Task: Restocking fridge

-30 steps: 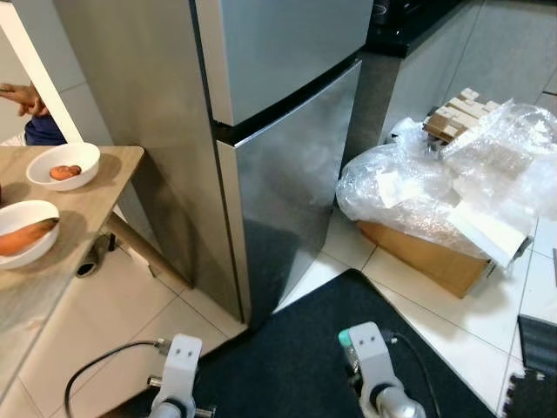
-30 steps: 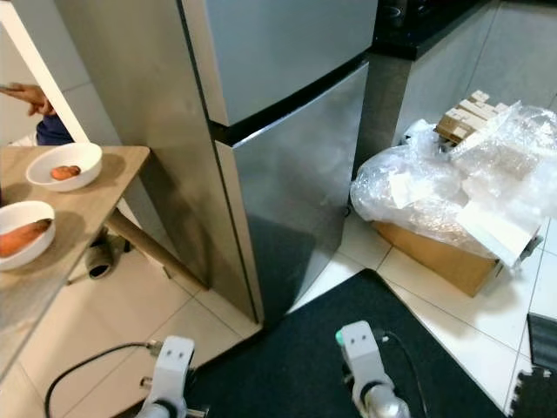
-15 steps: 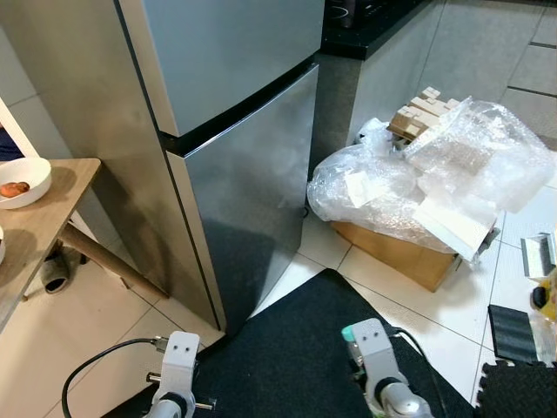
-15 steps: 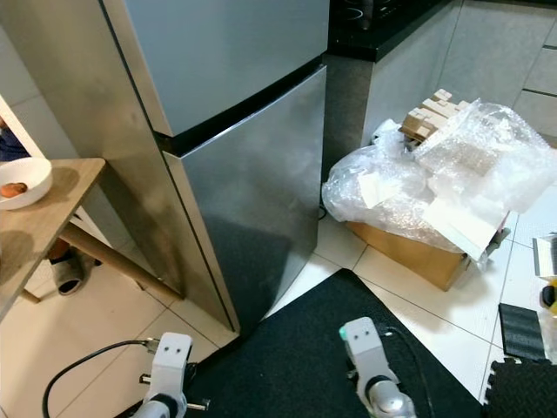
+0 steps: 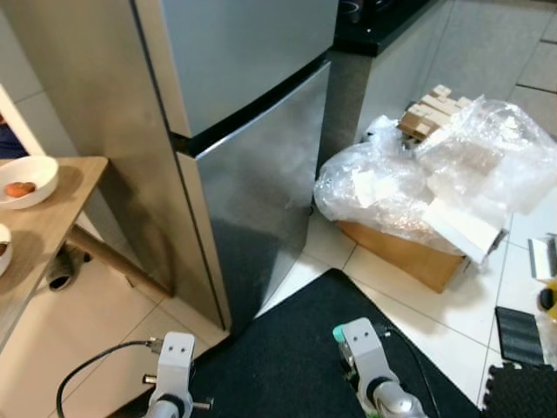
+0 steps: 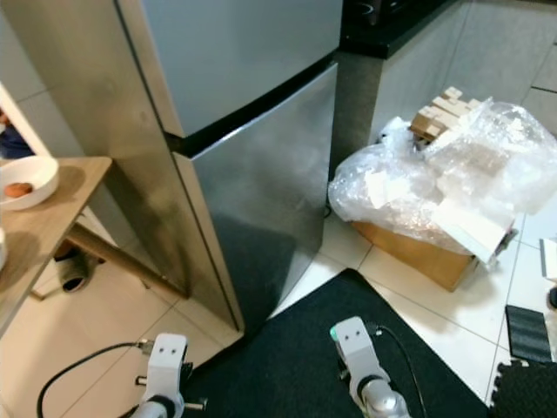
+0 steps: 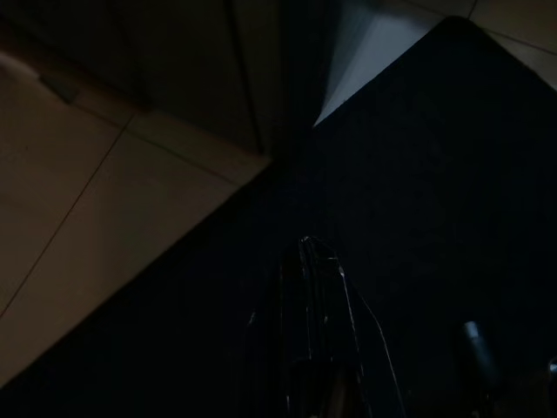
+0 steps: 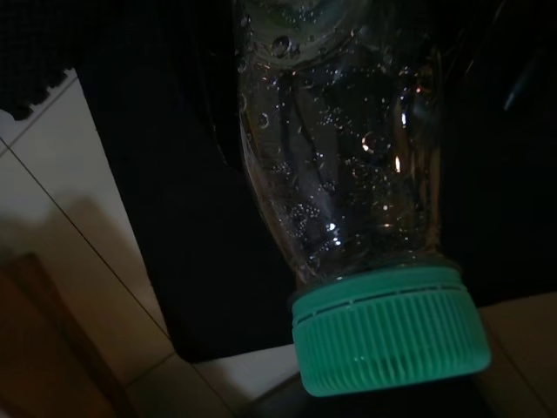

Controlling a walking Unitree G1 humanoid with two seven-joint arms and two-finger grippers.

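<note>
A dark mat (image 5: 296, 348) covers pale floor tiles at the robot's feet, and both arms hang low over it at the near edge of the head views. The right gripper (image 8: 348, 52) hangs on the right arm above the mat; its wrist view looks along a clear plastic bottle (image 8: 339, 174) beaded with bubbles and closed by a green cap (image 8: 387, 331). The bottle lies lengthwise along the fingers, cap end pointing away from the wrist and down toward the floor. It appears to be held, though the fingers themselves are too dark to make out, so I cannot tell how they close on it. The left gripper (image 7: 313, 287) hangs idle over the mat edge, its two fingers lying close together with nothing between them.

Ahead and slightly to the left stands the fridge (image 5: 252, 174), steel-faced, both doors closed, a dark seam dividing the upper door from the lower. The bottle sits below and to the right of the fridge front, so the right arm is the loaded one and the left is free; by my judgement, the left arm is better placed to open a door first.

Left of the fridge, a wooden table (image 5: 52, 218) carries a white bowl (image 5: 26, 178). To the right, a cardboard box (image 5: 409, 252) sits under crumpled plastic wrap (image 5: 435, 183).
</note>
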